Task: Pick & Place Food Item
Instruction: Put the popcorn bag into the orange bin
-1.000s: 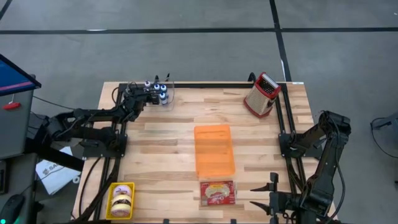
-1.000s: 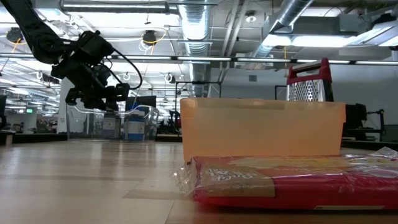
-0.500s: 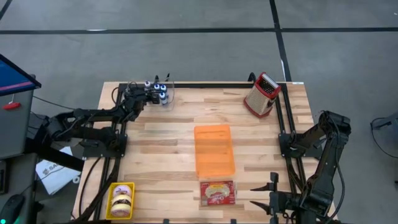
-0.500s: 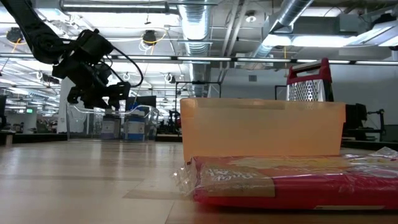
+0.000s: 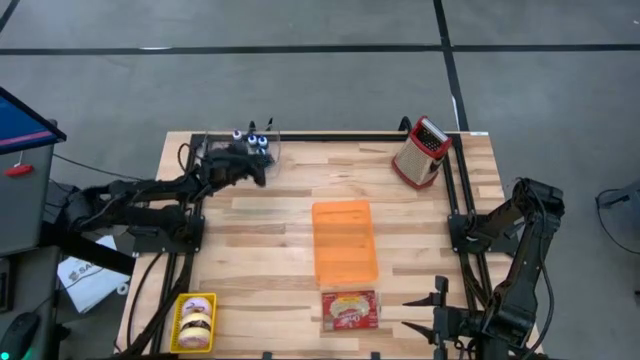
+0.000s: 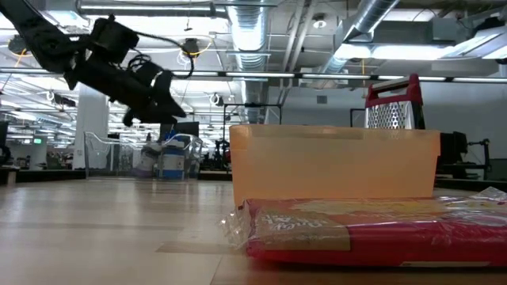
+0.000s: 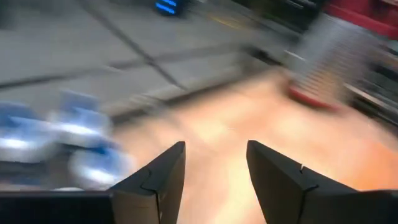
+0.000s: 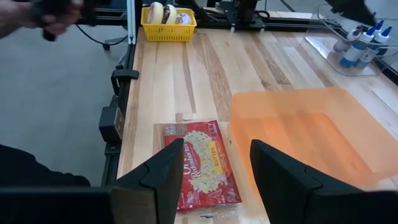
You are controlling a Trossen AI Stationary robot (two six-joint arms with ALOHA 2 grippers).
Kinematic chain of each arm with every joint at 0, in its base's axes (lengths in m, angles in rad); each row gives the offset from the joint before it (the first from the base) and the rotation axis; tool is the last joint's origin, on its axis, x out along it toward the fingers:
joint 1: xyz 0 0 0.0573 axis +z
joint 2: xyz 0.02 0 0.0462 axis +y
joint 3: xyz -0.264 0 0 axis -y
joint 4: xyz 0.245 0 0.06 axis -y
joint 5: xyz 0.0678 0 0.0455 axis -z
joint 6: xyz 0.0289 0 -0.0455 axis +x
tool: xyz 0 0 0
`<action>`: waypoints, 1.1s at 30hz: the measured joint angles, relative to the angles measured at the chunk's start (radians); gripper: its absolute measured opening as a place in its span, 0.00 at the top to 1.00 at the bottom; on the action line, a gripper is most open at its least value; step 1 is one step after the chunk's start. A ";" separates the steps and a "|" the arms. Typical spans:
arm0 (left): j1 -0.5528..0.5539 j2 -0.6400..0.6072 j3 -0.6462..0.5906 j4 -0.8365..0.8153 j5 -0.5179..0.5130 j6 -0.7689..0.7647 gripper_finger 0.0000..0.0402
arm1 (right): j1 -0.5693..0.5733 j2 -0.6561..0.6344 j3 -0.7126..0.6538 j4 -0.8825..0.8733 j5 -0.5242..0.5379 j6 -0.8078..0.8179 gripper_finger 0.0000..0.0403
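The wooden counter [image 5: 270, 250] carries an orange bin [image 5: 344, 241] mid-table; the popcorn packet [image 5: 349, 309] lies flat just beside its near end; probably light, crinkly, slippery, so grab across the short edges; left claw [image 7: 214, 171] gapes empty near the bottles [image 5: 255, 142]; right claw [image 8: 217, 177] open too.

The left wrist view is smeared throughout: the blue-capped bottles [image 7: 68, 140] show only as pale and blue blobs, and the grater [image 7: 329, 68] as a grey and red streak. In the low view the popcorn packet [image 6: 372, 229] runs off the right edge, and the orange bin [image 6: 334, 162] hides the lower part of the grater behind it. In the high view the printing on the popcorn packet is too small to read, and the contents of the yellow basket [image 5: 194, 323] cannot be identified. The left gripper [image 5: 252, 165] covers part of the bottles there.
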 joint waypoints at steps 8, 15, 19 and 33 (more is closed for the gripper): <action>-0.240 -0.123 0.000 -0.157 0.534 -0.006 0.65 | -0.006 0.000 0.000 -0.006 0.000 0.017 0.56; -0.445 -0.241 0.000 -0.150 0.417 0.099 0.67 | -0.026 0.000 0.000 -0.011 0.000 0.010 0.56; -0.483 -0.306 0.000 -0.175 0.295 0.139 0.66 | -0.033 0.000 0.000 -0.005 -0.002 0.010 0.56; -0.781 -0.145 0.000 -0.202 0.185 0.179 0.65 | -0.031 0.000 0.000 -0.007 -0.004 0.017 0.56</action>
